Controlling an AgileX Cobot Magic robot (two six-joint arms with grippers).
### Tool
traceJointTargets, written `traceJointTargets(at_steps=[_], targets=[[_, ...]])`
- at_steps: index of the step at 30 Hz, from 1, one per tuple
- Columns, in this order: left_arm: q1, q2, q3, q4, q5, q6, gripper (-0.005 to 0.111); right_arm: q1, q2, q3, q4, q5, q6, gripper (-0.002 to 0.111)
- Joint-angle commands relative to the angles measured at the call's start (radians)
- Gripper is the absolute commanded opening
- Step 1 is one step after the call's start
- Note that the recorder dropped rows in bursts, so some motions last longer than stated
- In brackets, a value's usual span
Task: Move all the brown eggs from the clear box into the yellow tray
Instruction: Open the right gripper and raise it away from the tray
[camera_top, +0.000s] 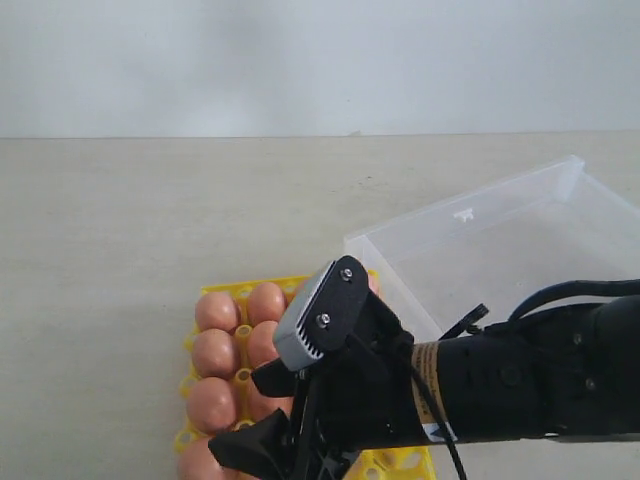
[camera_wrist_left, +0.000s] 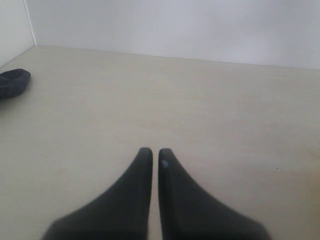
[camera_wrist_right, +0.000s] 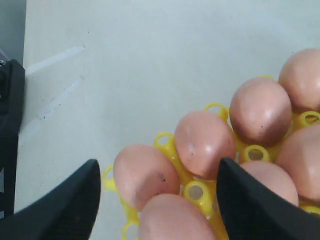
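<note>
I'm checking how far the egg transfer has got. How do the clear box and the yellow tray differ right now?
The clear box is see-through and colourless with plain low walls; the yellow tray is an opaque bright lattice of sockets. The clear box shows no eggs in its visible part; the yellow tray holds several brown eggs. Both rest on the same pale table.

Bright, soft, even lighting with faint shadows; close black tapered fingers (camera_wrist_left: 132, 200) are blurred, and smooth reddish-brown oval eggs (camera_wrist_right: 260, 107) show slight sheen
</note>
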Motion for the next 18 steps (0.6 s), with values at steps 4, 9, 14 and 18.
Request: traceJointTargets(at_steps=[4,9,14,18], targets=[[-0.003,-0.003,0.004,0.0,-0.004,0.004,0.004,0.0,-0.155,-0.022,0.138,0.003,-0.111,0.056],[-0.003,-0.003,0.004,0.0,-0.004,0.004,0.004,0.0,-0.336,-0.101,0.35,0.194,-0.356,0.015],[-0.003,-0.003,0.004,0.0,-0.004,0.004,0.004,-0.002,-0.471,-0.233,0.535,0.513,-0.821,0.0],[-0.003,-0.003,0.004,0.0,-0.004,0.004,0.004,-0.06,-0.493,-0.357,0.553,0.744,-1.016,0.0]])
